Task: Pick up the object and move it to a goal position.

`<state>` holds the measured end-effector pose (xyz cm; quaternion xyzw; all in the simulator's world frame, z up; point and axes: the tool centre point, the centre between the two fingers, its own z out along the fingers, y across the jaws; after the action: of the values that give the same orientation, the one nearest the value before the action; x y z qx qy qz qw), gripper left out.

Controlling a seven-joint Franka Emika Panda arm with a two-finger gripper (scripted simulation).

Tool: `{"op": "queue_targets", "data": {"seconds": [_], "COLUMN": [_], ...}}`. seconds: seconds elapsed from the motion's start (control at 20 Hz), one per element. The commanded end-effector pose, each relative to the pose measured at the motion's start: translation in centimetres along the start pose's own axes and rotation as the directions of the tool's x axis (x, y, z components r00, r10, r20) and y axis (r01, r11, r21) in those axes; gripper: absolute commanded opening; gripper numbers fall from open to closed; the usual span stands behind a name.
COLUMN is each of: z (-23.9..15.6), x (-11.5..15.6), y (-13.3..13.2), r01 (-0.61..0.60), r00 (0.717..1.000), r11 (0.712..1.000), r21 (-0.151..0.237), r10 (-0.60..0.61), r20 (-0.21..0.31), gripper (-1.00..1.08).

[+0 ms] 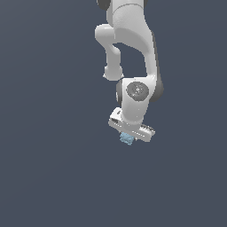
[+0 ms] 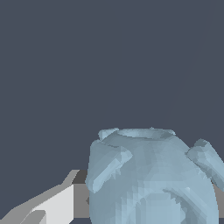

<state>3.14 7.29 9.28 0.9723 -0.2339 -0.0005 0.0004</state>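
Although nothing but a flat slate-grey backdrop fills both views, the white arm [image 1: 133,48] dominates the upper centre of the exterior view, bending down to its wrist joint just below mid-frame. Beneath that sits the claw [image 1: 130,134], slightly tilted, and the object [image 1: 127,138] shows as a small pale-blue lump tucked right under it, a little below the centre of the frame. In the wrist view the object [image 2: 153,179] fills the lower right of the picture, with knobby stubs sticking out on both sides and a ring-like rim on its far face; one white finger [image 2: 52,205] with a grey pad lies against its side at lower left. The claw appears clamped on the object, though the second finger shows only partly at the right edge. Judging by its faceted, solid look, the thing should be stiff and light, not fragile, but its bumps could let it twist or slip, so the rounded body between the knobs is the better place to hold. No bench, goal marker or obstacle is visible anywhere around.
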Motion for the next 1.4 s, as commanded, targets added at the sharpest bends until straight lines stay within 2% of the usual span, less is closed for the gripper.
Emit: {"op": "queue_targets", "data": {"seconds": [0.0, 0.85, 1.35], "z": [-2.2, -20.0, -27.4], "x": [-0.2, -1.8, -2.3], "y": [-0.9, -8.2, -11.5], "r01": [0.000, 0.000, 0.000], "r00": [1.000, 1.000, 1.000], "r11": [1.000, 1.000, 1.000], "r21": [0.001, 0.000, 0.000], "r10": [0.000, 0.000, 0.000], "r20": [-0.001, -0.001, -0.001], "gripper": [-1.00, -1.00, -1.00]}}
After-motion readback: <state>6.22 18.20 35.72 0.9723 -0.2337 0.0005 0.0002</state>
